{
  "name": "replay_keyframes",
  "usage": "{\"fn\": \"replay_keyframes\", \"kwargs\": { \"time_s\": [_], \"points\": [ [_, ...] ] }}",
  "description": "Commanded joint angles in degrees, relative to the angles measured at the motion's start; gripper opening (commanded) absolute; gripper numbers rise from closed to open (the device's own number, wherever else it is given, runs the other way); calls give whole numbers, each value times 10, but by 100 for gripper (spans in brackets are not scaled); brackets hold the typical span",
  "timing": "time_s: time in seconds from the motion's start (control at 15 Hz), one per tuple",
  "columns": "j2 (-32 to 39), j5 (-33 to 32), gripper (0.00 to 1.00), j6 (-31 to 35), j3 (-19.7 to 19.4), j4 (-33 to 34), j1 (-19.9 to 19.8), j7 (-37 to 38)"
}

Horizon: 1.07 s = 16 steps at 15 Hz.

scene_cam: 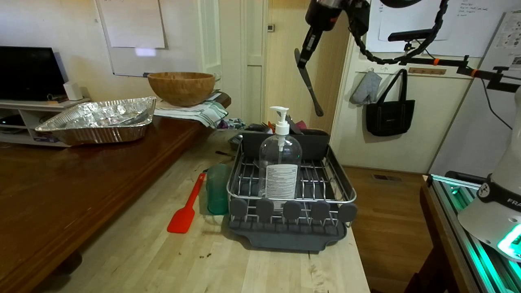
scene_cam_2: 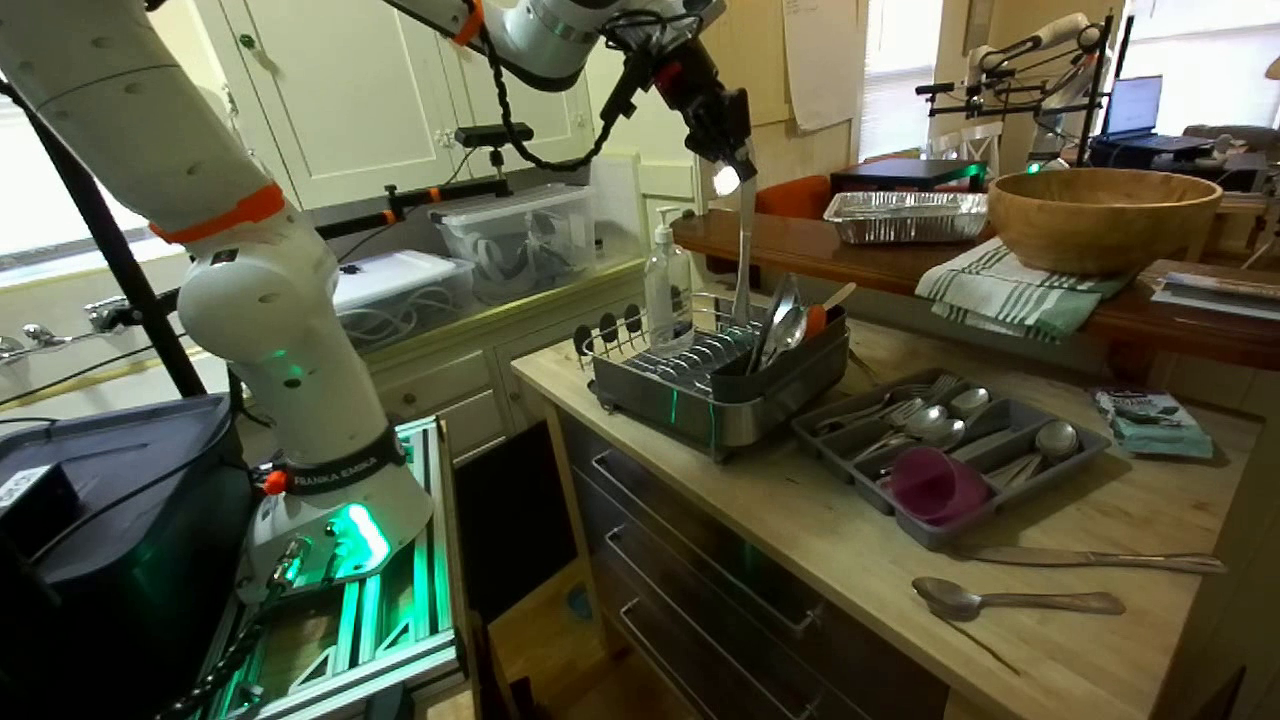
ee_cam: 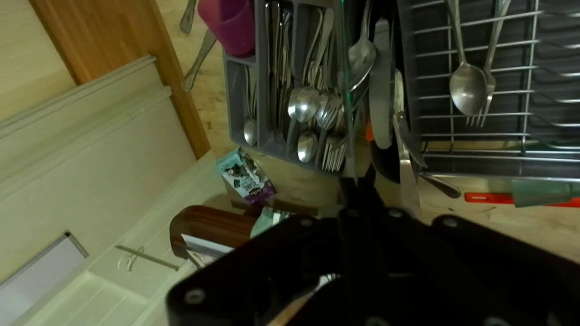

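My gripper (scene_cam: 302,64) is shut on a silver table knife (scene_cam: 311,90), high above the counter. The knife slants downward in an exterior view, and in the wrist view this knife (ee_cam: 350,154) shows almost edge-on between the fingertips. Below stands a grey dish rack (scene_cam_2: 680,410) with a clear pump bottle (scene_cam: 281,179) in it. A spoon (ee_cam: 469,90) and a fork (ee_cam: 488,90) lie on the rack's wires. Several utensils stand in the rack's end holder (scene_cam_2: 735,385). Beside the rack, a grey cutlery tray (scene_cam_2: 925,532) holds spoons, forks, knives and a magenta cup (scene_cam_2: 935,485).
A red spatula (scene_cam: 182,219) and a green cup (scene_cam: 217,189) lie beside the rack. On the counter are a spoon (scene_cam_2: 955,598), a knife (scene_cam_2: 1090,559) and a packet (scene_cam_2: 1150,420). The raised wooden ledge carries a bowl (scene_cam: 181,89) and foil pan (scene_cam: 106,134).
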Motion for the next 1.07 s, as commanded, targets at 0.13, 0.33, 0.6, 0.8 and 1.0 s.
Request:
{"fn": "replay_keyframes", "kwargs": {
  "time_s": [0.13,0.33,0.6,0.8,1.0],
  "points": [
    [27,146,1,56,-48,30,17,-186],
    [71,275,1,77,-79,49,33,-304],
    [127,436,1,28,-92,90,43,-468],
    [185,490,1,-54,-81,140,24,-534],
    [252,470,1,-153,-69,202,7,-528]
  ]
}}
